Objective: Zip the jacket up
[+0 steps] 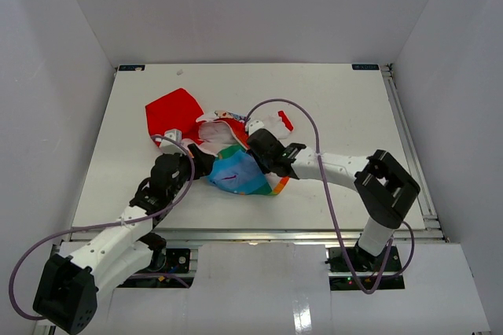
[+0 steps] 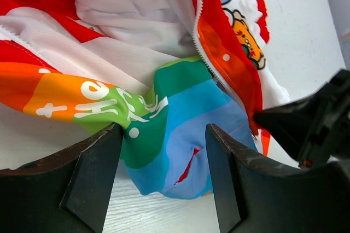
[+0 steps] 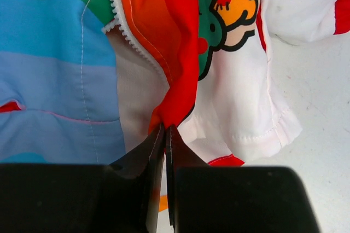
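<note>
The jacket (image 1: 236,174) lies crumpled mid-table, its red hood (image 1: 173,111) to the far left and its front unzipped. In the left wrist view its rainbow hem (image 2: 180,102) bunches up, and white zipper teeth (image 2: 198,19) run along the red edge. My left gripper (image 2: 164,134) stands open, its fingers on either side of the blue part of the hem well above the table. My right gripper (image 3: 165,129) is shut, pinching a fold of the jacket's red front edge (image 3: 178,80) beside the zipper teeth (image 3: 126,30). From above, both grippers (image 1: 206,163) (image 1: 259,146) meet at the jacket.
The white table (image 1: 354,107) extends around the jacket inside white walls. A metal rail (image 1: 409,138) runs along the right edge. The right arm's black wrist (image 2: 311,121) sits close on the left gripper's right. Cables loop over both arms.
</note>
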`<control>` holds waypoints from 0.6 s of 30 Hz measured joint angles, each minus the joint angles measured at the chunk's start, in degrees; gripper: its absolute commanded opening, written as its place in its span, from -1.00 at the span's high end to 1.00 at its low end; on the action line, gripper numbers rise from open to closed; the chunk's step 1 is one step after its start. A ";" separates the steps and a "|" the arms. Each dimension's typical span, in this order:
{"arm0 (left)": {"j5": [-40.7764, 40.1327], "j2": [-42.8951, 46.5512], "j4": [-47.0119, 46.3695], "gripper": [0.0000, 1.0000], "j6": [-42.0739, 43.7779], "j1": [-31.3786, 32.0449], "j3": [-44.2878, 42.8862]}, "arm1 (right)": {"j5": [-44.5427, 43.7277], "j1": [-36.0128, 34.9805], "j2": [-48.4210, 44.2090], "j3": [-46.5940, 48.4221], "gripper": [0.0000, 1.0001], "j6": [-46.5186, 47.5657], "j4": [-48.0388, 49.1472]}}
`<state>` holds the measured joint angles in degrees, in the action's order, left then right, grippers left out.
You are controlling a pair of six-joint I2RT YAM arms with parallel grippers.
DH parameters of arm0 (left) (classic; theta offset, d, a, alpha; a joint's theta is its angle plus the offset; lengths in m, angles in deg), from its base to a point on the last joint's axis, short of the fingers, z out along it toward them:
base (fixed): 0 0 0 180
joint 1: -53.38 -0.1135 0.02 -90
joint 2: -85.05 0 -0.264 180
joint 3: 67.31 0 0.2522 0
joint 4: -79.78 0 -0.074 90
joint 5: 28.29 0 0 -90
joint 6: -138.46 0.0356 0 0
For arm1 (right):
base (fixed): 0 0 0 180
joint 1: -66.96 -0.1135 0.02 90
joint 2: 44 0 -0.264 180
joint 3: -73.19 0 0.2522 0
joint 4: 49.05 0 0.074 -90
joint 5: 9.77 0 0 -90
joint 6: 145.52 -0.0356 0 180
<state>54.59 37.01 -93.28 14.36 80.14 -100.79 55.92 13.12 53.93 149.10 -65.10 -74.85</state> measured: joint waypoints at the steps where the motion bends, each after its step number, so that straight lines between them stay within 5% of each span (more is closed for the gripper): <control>1: 0.93 0.62 -0.93 -0.45 0.09 0.00 0.59 | 1.25 0.85 -0.18 0.01 0.84 0.00 0.15; 18: 24.08 -1.76 -19.64 -0.52 -1.31 0.00 4.47 | 28.87 9.20 -16.21 -6.46 0.84 -2.84 9.18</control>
<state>78.67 35.24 -112.92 13.05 80.14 -96.32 84.78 22.33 37.72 142.64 -67.94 -65.67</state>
